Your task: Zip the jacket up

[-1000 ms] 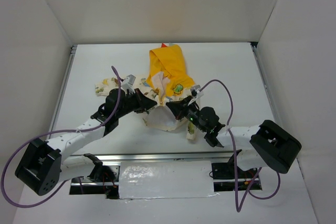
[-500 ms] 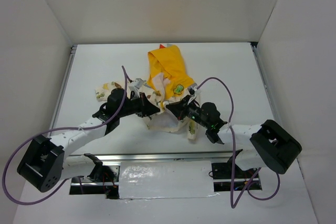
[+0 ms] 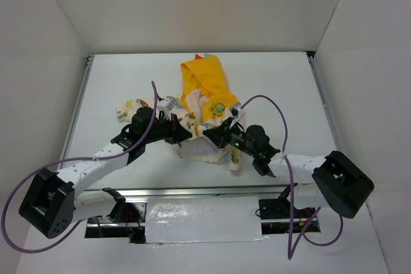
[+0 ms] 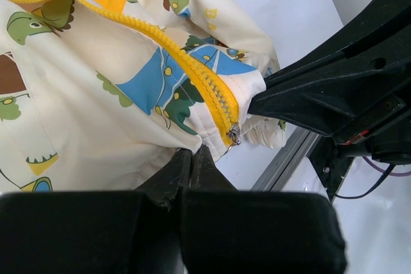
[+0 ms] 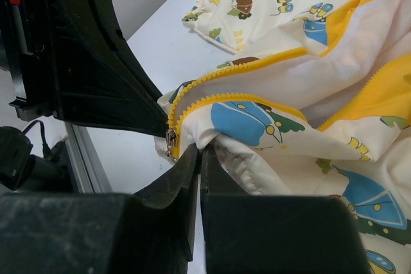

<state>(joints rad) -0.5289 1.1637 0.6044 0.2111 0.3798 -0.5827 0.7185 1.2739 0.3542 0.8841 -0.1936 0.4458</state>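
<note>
The jacket (image 3: 204, 94) lies in the middle of the table, cream with cartoon prints, yellow hood toward the far side. My left gripper (image 3: 185, 134) is shut on the jacket's bottom hem (image 4: 192, 126), beside the yellow zipper (image 4: 205, 85) and its metal slider (image 4: 234, 134). My right gripper (image 3: 210, 133) is shut on the hem (image 5: 221, 139) on the other side of the zipper, next to the slider (image 5: 171, 139). Both grippers hold the hem lifted and nearly meet tip to tip. The zipper is joined only at the bottom; above it the front gapes open.
A cream sleeve (image 3: 128, 105) lies out to the left. The metal rail (image 3: 192, 192) runs along the table's near edge under the arms. White walls close in the table on three sides.
Both grippers have stayed about as far apart over the hem and lowered the jacket's lower edge a little. The left gripper turned a little in place; the jacket bunched between the two grippers.
</note>
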